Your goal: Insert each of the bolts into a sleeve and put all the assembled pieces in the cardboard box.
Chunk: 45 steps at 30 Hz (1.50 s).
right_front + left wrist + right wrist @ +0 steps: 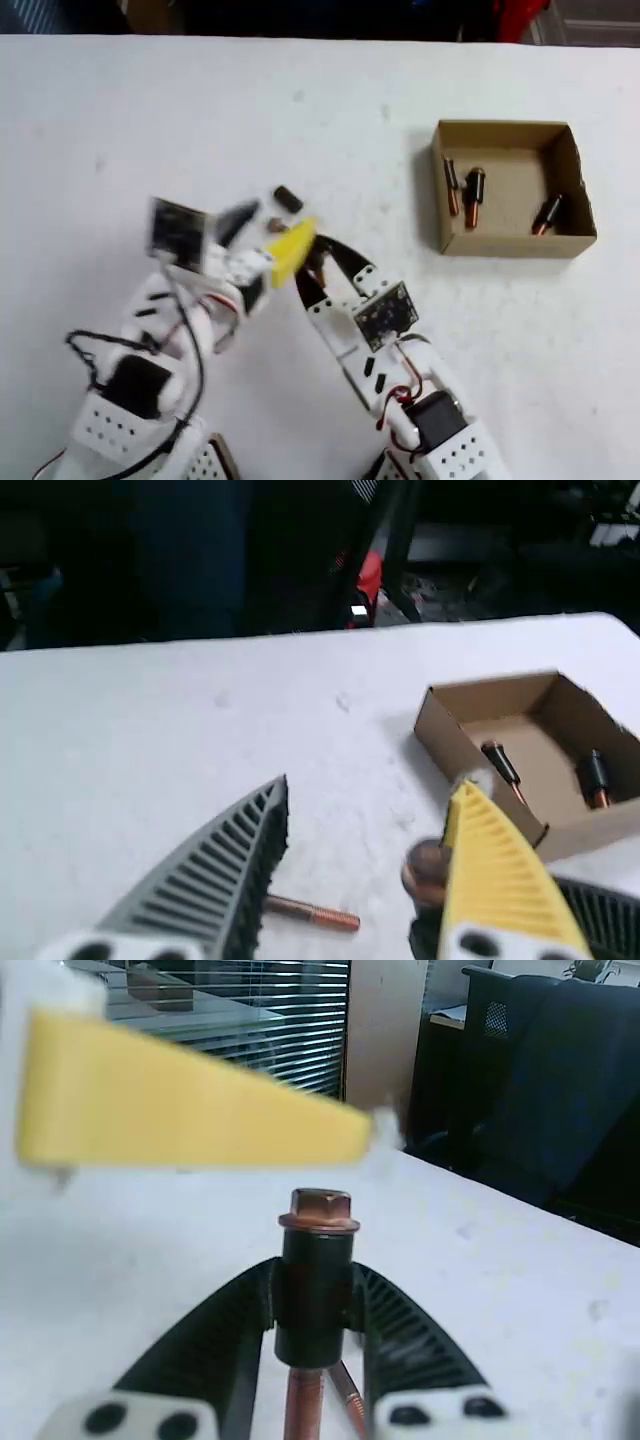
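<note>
Copper bolt (pixel 320 1203), black sleeve (pixel 315 1295), brown cardboard box (pixel 510 246), white table (pixel 300 100); left pincer (pixel 372 786) ribbed yellow and grey

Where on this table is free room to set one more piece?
Free: the wide white table left of the brown cardboard box, beyond the small black sleeve; also between that box and the right arm. Crowded: where the left gripper meets the right gripper holding a black-sleeved copper bolt, beside a loose copper bolt.
</note>
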Tool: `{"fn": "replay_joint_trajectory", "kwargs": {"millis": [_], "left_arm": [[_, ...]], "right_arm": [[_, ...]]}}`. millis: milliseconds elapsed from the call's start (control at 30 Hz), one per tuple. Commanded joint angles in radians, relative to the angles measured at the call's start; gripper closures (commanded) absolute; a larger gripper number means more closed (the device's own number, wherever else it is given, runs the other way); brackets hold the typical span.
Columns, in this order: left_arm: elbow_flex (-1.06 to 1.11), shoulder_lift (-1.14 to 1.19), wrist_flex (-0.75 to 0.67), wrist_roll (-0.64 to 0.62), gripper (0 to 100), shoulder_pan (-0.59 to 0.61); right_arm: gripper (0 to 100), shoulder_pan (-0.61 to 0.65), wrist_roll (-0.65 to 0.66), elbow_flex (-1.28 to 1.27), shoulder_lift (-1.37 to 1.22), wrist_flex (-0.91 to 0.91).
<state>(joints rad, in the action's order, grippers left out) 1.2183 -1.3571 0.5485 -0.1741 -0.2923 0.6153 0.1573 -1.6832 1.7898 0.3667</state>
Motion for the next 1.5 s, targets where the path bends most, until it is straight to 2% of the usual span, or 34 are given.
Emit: {"fn": "replay_joint_trajectory", "kwargs": {"millis": [0,67,167,333,533,700,900,1000,1233,1467], "left_arm": [[-0.132,-0.010,0.057,-0.002,73,0.059],[-0.192,-0.010,0.157,-0.002,75,0.087],[-0.290,-0.010,0.328,0.006,83,0.133],[-0.381,-0.010,0.519,0.161,98,0.200],[-0.379,-0.010,0.647,0.176,97,0.265],[-0.315,-0.013,0.677,0.183,98,0.262],[-0.239,-0.216,0.703,0.186,98,0.257],[-0.195,-0.323,0.740,0.227,98,0.263],[-0.021,-0.418,0.761,0.245,98,0.265],[0.120,-0.426,0.755,0.241,98,0.265]], "right_arm": [[98.1,-0.012,-0.003,-0.006,0.012,0.019],[98.1,-0.012,-0.003,-0.006,0.012,0.024],[98.1,-0.024,-0.003,-0.006,0.012,0.024],[98.1,-0.104,-0.003,-0.006,0.012,0.022],[98.1,-0.157,-0.003,0.017,0.013,0.024],[98.1,-0.251,-0.005,0.072,0.013,0.048],[98.1,-0.334,-0.003,0.215,0.012,0.239],[98.1,-0.361,-0.003,0.290,0.012,0.334],[98.2,-0.441,0.008,0.470,0.007,0.506],[98.2,-0.510,0.057,0.626,-0.226,0.556]]}}
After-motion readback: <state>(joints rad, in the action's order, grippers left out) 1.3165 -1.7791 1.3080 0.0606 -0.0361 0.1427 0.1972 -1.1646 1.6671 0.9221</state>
